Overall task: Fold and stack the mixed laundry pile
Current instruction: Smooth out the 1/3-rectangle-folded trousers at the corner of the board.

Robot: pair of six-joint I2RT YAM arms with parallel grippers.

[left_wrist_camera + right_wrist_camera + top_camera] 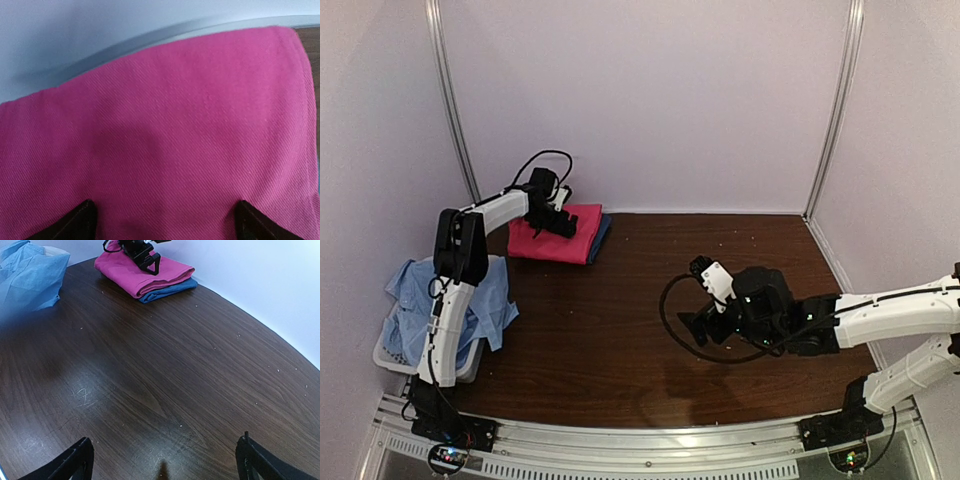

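At 11 o'clock the folded pink shirt lies on the dark blue T-shirt, with the left gripper over it, jaws wide. The light-blue cloth drapes the basket at 9 o'clock. The right gripper gapes empty at 3 o'clock

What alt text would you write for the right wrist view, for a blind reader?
A folded pink shirt lies on a folded blue T-shirt at the far side of a dark wooden table, the left gripper over it. A pale blue cloth is at far left. The right gripper is open.
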